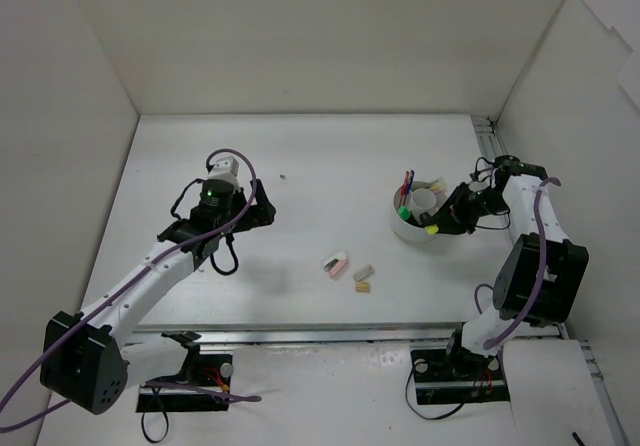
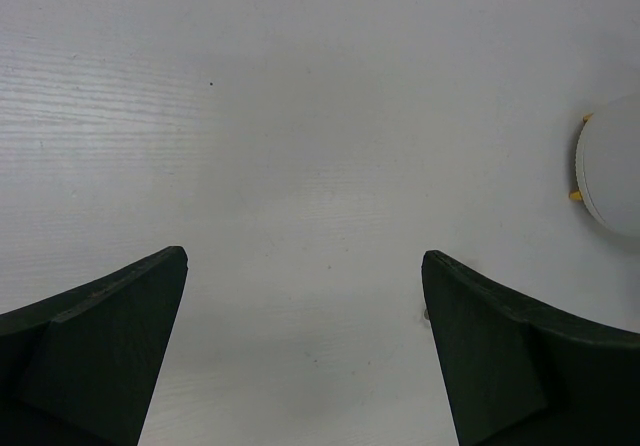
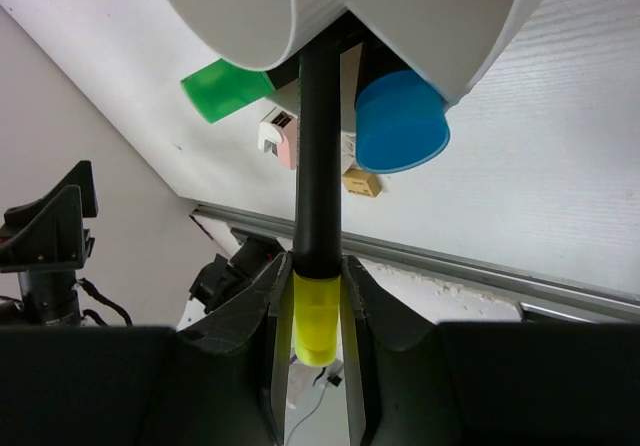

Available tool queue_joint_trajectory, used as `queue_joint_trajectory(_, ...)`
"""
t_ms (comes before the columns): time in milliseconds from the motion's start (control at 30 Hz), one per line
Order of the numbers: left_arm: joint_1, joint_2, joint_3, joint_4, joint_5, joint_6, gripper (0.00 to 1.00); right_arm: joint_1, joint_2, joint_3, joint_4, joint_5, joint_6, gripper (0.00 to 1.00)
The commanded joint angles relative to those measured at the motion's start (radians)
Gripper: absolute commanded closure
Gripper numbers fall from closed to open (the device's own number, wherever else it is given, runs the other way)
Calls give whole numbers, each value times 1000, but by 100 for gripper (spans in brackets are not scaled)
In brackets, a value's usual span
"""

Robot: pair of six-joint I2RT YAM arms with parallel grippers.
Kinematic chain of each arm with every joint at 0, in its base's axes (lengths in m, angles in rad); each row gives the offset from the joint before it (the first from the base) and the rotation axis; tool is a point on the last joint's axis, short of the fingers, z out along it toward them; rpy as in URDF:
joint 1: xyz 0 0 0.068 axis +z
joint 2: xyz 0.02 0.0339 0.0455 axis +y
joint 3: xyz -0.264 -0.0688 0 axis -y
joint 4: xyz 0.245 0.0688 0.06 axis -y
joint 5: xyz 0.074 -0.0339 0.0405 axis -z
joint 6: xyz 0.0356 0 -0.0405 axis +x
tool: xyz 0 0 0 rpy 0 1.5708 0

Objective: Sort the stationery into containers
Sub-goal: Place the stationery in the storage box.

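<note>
I saw the left gripper (image 1: pixel 258 212) (image 2: pixel 304 258) hovering over bare table (image 1: pixel 300 156), fingers spread wide, nothing between them. Right of it, three erasers lay loose mid-table: pink eraser (image 1: pixel 336 263), grey eraser (image 1: pixel 364 272) just beside it, tan eraser (image 1: pixel 362 287) right under the grey. Further right stood the white tub (image 1: pixel 412 232) (image 3: pixel 450 26) with a smaller cup (image 1: pixel 425 199) inside, plus thin pens (image 1: pixel 407 179), a green-ended highlighter (image 1: pixel 403 211) (image 3: pixel 225 88) and a blue-ended highlighter (image 3: pixel 400 121). At the tub's near-right rim I had the right gripper (image 1: pixel 441 223) (image 3: pixel 318 266) pinching the yellow-ended highlighter (image 1: pixel 431 230) (image 3: pixel 318 166) at its yellow end, black body pointing into the tub.
</note>
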Motion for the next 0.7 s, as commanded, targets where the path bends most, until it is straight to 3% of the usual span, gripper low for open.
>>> queue_joint_trajectory(0,8,-28,10,35,-12,-12,0,-6,23,32,25,-44,36,81)
queue_joint_trajectory(333,8,-17,12,36,-10,-20,0,0,21,-14,62,-41,80,77)
queue_joint_trajectory(667,8,-37,10,21,-53,-23,0,0,68,26,202,-59,247,69)
